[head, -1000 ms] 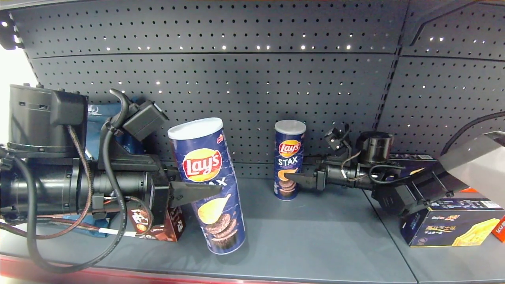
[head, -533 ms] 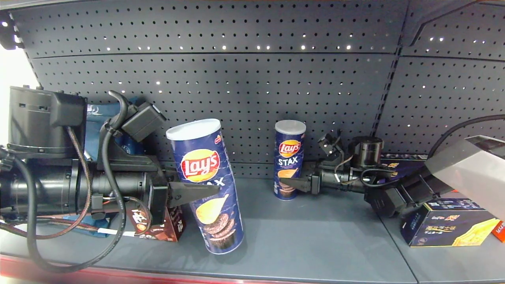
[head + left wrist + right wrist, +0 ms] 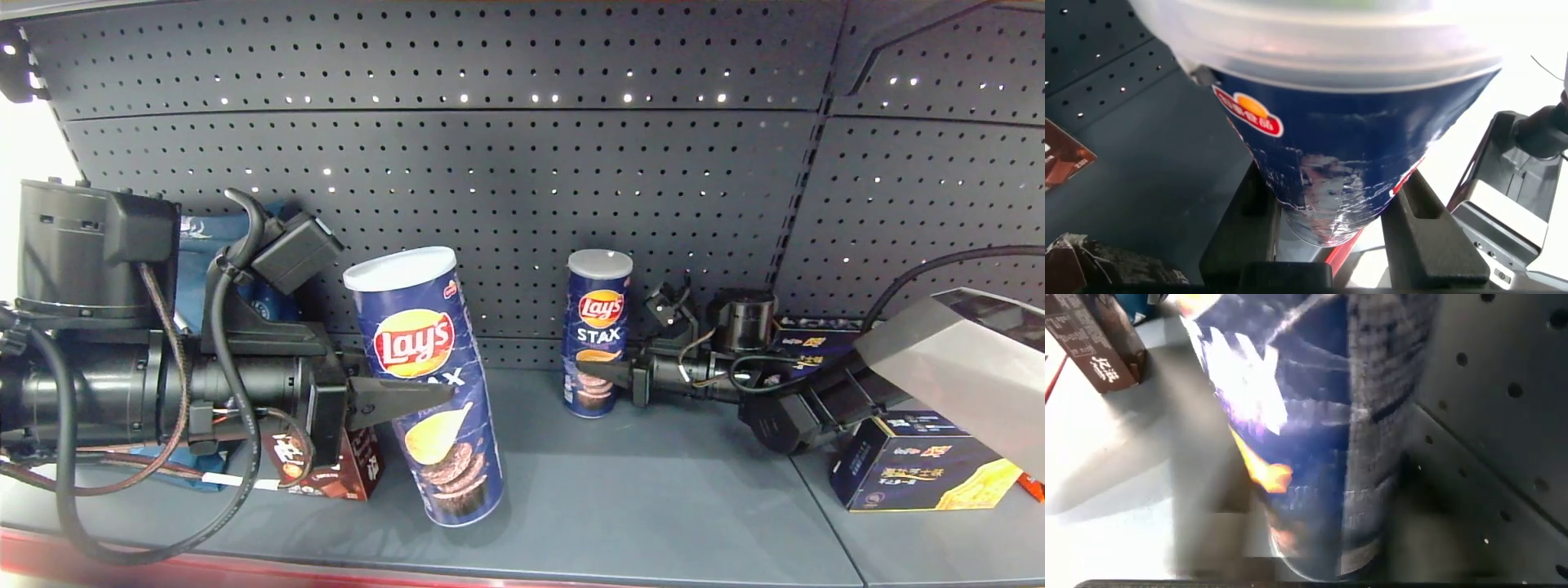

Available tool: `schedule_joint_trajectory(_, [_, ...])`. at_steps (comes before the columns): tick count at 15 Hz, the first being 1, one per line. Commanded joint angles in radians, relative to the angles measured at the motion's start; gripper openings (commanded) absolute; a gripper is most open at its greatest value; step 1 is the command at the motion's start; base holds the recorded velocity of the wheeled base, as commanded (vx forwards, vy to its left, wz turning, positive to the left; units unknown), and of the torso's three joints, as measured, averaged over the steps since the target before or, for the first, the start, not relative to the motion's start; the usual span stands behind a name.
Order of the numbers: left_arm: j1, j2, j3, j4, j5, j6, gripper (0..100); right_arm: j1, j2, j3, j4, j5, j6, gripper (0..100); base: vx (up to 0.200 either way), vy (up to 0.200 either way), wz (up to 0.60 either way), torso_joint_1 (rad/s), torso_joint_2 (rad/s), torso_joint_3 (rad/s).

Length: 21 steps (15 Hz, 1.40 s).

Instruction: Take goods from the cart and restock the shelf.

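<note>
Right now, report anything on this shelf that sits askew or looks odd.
The dark-blue chip can with the white lid, clamped between the jaws of the left gripper, leans: top toward the robot's left, base farther right at the grey shelf. The matching white-lidded blue can in the right gripper stands about upright.

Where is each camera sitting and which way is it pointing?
Head view: on the head, facing the shelf; both arms show.
Left wrist view: on that wrist, looking along its jaws, shut on the tilted near can.
Right wrist view: on that wrist, close against the far can.
Shared: the brown box, in all three.
</note>
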Motion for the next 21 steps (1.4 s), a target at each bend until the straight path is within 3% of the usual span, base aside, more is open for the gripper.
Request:
schedule_joint_trajectory(1, [0.0, -0.001, 0.0, -0.001, 0.0, 0.0, 0, 0.002, -0.005, 0.005, 0.001, -0.001, 0.0, 0, 0.0, 0.0, 0.0, 0.0, 0.0, 0.0])
schedule_joint_trajectory(7, [0.0, -0.008, 0.005, -0.001, 0.0, 0.0, 0, 0.01, -0.123, 0.082, 0.013, -0.003, 0.0, 0, 0.0, 0.0, 0.0, 0.0, 0.0, 0.0])
schedule_joint_trajectory(10, [0.0, -0.025, 0.008, 0.001, 0.0, 0.0, 0, 0.011, -0.258, 0.189, 0.04, -0.007, 0.0, 0, 0.0, 0.0, 0.0, 0.0, 0.0, 0.0])
schedule_joint_trajectory(14, [-0.001, -0.033, 0.009, 0.002, 0.0, 0.0, 0, 0.061, -0.359, 0.352, 0.018, -0.118, 0.003, 0, 0.0, 0.0, 0.0, 0.0, 0.0, 0.0])
schedule_joint_trajectory(21, [0.0, -0.067, 0.046, 0.002, 0.001, -0.002, 0, 0.134, -0.416, 0.55, -0.14, -0.124, 0.007, 0, 0.0, 0.0, 0.0, 0.0, 0.0, 0.0])
